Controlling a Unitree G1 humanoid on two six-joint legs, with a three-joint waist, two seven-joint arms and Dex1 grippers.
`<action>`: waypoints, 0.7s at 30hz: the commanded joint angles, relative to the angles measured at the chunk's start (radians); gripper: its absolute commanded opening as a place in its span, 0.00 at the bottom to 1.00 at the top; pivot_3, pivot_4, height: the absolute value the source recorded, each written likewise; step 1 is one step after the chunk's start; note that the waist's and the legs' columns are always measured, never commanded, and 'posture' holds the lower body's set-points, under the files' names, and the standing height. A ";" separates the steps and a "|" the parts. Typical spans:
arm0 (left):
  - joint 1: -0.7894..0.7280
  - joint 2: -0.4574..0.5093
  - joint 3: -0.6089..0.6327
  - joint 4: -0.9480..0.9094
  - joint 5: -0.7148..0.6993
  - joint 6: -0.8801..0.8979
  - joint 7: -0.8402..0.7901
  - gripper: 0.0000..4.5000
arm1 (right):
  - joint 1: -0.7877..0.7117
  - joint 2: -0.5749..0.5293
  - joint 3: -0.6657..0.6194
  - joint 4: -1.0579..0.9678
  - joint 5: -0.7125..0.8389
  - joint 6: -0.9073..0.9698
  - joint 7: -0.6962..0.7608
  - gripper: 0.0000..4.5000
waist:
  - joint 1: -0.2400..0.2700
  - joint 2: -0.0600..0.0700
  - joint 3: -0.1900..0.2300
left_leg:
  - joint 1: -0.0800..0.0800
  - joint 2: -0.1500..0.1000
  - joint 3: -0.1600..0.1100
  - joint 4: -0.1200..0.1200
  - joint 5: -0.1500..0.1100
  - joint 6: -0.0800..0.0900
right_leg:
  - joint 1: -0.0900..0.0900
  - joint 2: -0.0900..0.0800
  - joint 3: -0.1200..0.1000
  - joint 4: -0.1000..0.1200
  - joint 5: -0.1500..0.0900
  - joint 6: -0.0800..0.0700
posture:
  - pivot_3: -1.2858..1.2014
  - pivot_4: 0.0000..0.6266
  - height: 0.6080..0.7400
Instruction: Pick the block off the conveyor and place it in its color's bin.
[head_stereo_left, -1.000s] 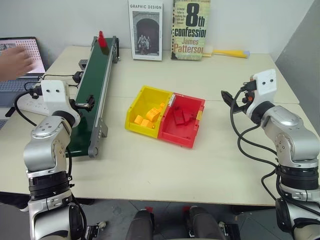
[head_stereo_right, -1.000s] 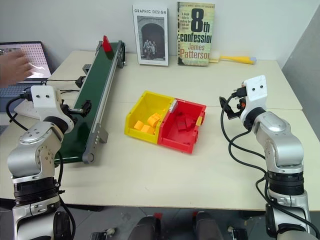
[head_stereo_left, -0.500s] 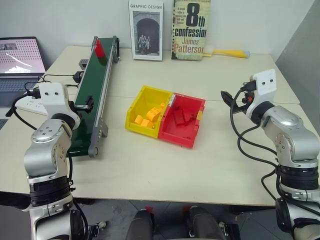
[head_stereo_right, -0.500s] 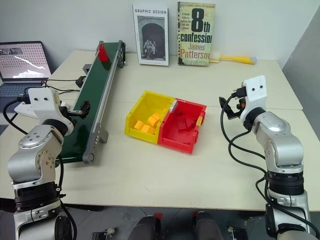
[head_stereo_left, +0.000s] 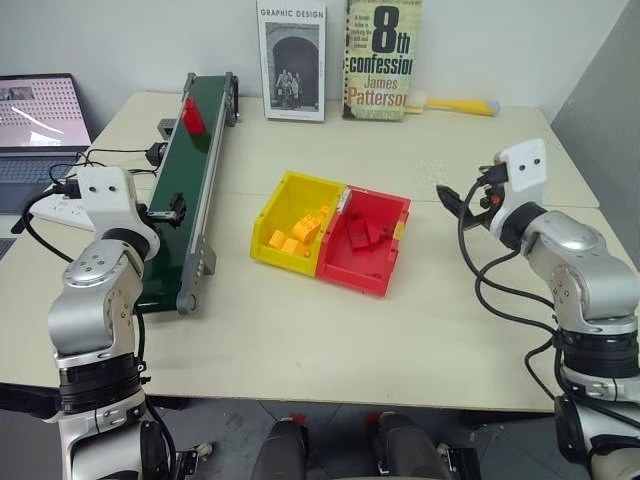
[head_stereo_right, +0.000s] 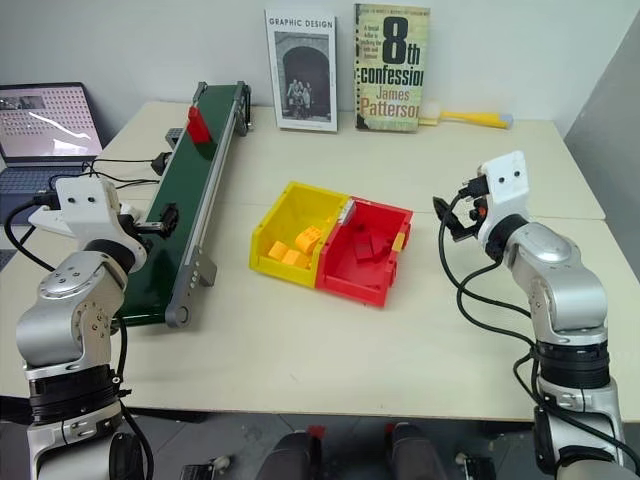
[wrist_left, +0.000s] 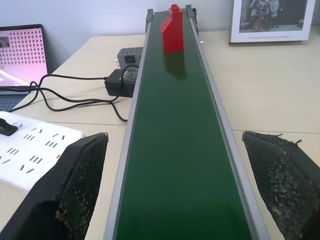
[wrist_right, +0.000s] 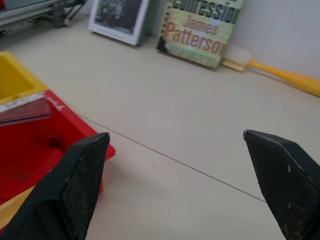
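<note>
1. The block (head_stereo_left: 193, 115), a small red brick, stands upright on the conveyor (head_stereo_left: 185, 190), on the far part of the belt and well short of its near end. Nothing touches it.
2. The belt between the block and the left gripper (wrist_left: 175, 190) is bare dark green. That gripper hovers low over the near part of the belt with its two black fingers (wrist_left: 75, 185) spread wide, one to each side of the belt. It holds nothing.
3. Beside the conveyor on the robot's left lie black cables (wrist_left: 75, 95), a dark adapter (wrist_left: 122, 82), a white power strip (wrist_left: 35, 150) and an open laptop (head_stereo_left: 35, 115).
4. The bin (head_stereo_left: 368, 240), a red tray, sits mid-table, joined to a yellow tray (head_stereo_left: 295, 222) on its conveyor side. The red tray holds several red bricks; the yellow tray holds orange-yellow blocks (head_stereo_left: 290, 240).
5. The right gripper (wrist_right: 185, 185) hangs over bare table, just beside the red tray's outer corner. Its fingers are wide apart and empty.
6. At the table's far edge two books (head_stereo_left: 335, 60) stand against the wall, with a yellow-handled brush (head_stereo_left: 455, 104) beside them.
</note>
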 joint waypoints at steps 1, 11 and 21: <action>-0.037 0.008 -0.008 -0.005 0.003 -0.014 -0.006 1.00 | -0.068 -0.042 0.012 -0.080 0.142 0.005 0.208 1.00 | 0.000 0.000 0.000 | 0.000 0.000 -0.001 0.000 0.000 0.000 | 0.000 0.000 -0.001 0.000 0.000 0.000 | 0.52 0.24 1.00; -0.071 -0.018 -0.007 0.041 0.005 -0.029 0.021 1.00 | -0.132 -0.125 0.092 -0.073 0.241 0.018 0.459 1.00 | 0.000 0.000 0.000 | 0.000 0.000 -0.002 0.000 0.000 0.000 | 0.000 0.000 -0.001 0.000 0.000 0.000 | 0.52 0.24 1.00; -0.064 -0.052 0.014 0.059 -0.007 -0.047 0.054 1.00 | -0.144 -0.128 0.098 -0.085 0.251 0.032 0.484 1.00 | 0.001 0.000 0.000 | 0.000 0.000 -0.002 0.000 0.000 0.000 | 0.000 0.000 -0.001 0.000 0.000 0.000 | 0.52 0.24 1.00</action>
